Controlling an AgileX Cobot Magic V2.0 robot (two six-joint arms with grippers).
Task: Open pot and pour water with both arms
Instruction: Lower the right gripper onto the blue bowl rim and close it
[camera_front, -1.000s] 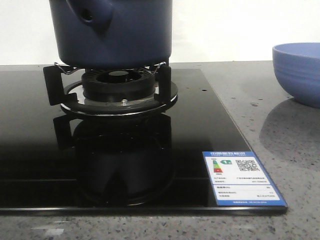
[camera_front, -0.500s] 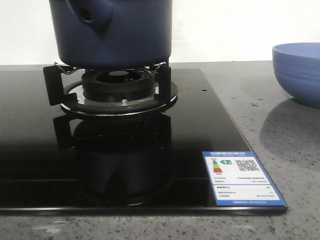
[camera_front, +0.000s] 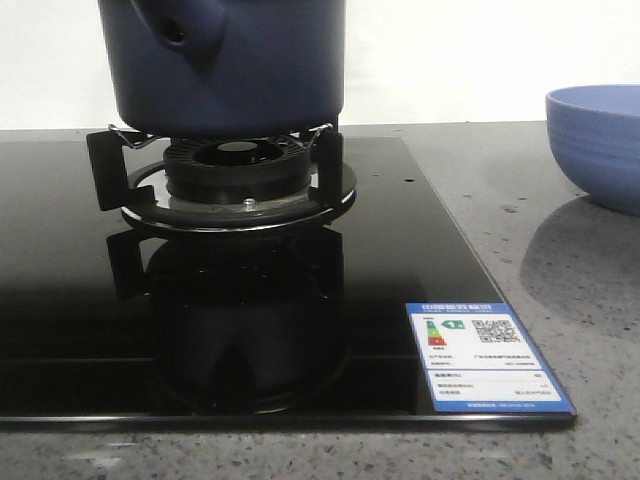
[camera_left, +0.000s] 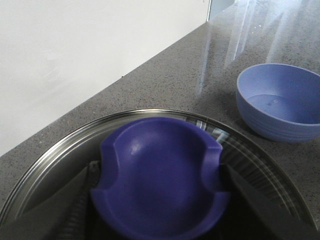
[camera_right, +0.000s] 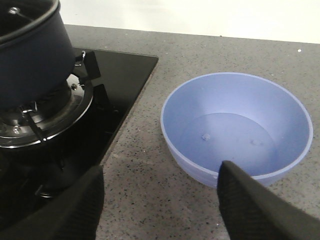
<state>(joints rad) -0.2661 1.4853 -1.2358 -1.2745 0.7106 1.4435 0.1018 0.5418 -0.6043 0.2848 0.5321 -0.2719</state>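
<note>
The dark navy pot (camera_front: 230, 70) stands on the burner stand (camera_front: 240, 180), its side knob (camera_front: 185, 35) with a small hole facing the camera. It also shows in the right wrist view (camera_right: 30, 65). In the left wrist view a glass lid (camera_left: 55, 155) with a steel rim carries a purple-blue knob (camera_left: 160, 195). My left gripper (camera_left: 159, 172) has its dark fingers (camera_left: 87, 182) pressed on both sides of that knob. My right gripper (camera_right: 157, 200) is open and empty over the grey counter, between the hob and the light blue bowl (camera_right: 235, 125).
The black glass hob (camera_front: 250, 300) has a blue-edged sticker (camera_front: 485, 355) at its front right corner. The light blue ribbed bowl (camera_front: 600, 145) stands on the speckled counter to the right and holds a little water; it also shows in the left wrist view (camera_left: 280, 100).
</note>
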